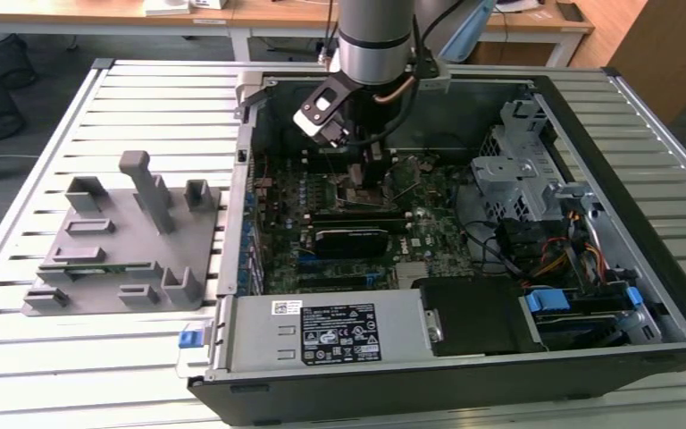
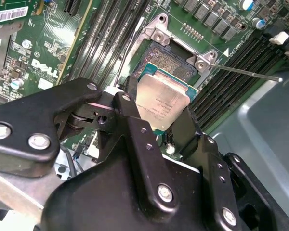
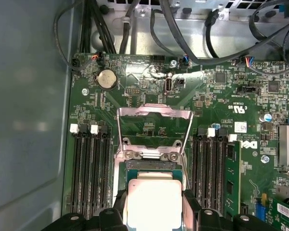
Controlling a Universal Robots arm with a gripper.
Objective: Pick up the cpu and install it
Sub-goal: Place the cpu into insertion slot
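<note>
Here, exterior view, arm: the silver-grey cylindrical robot arm [image 1: 373, 36] reaches down into the open black metal computer case [image 1: 439, 398]. Its black gripper [image 1: 367, 179] hangs low over the green printed motherboard [image 1: 319, 201].
Exterior view, surroundings: a grey plastic fixture with upright posts [image 1: 117, 241] stands on the slatted aluminium table [image 1: 81, 366]. It is outside the case on the exterior view's left, well apart from the gripper.
Second wrist view, grip: the two matt black fingers [image 2: 135, 125] are clamped on the cpu [image 2: 161, 101], a small flat square chip with a silvery metal top and thin green edge. One finger sits on each of two opposite sides.
Second wrist view, place: the cpu sits over the open square socket [image 2: 176, 62], a bed of fine contacts inside a bright steel frame. I cannot tell whether they touch.
First wrist view, socket surrounds: the thin steel load plate [image 3: 154, 120] lies swung open beyond the socket. Rows of long black memory slots [image 3: 91, 168] flank it.
First wrist view, alignment: the cpu looks roughly square to the frame.
Handling, weight and stiffness: probably light and rigid, with no give under the pads.
Handling, surface: the smooth metal lid likely slips easily.
Handling, fragility: the underside and the socket contacts are probably delicate, so gentle force seems wise.
Handling, hold: the opposite edges, as gripped here, look like the right place.
</note>
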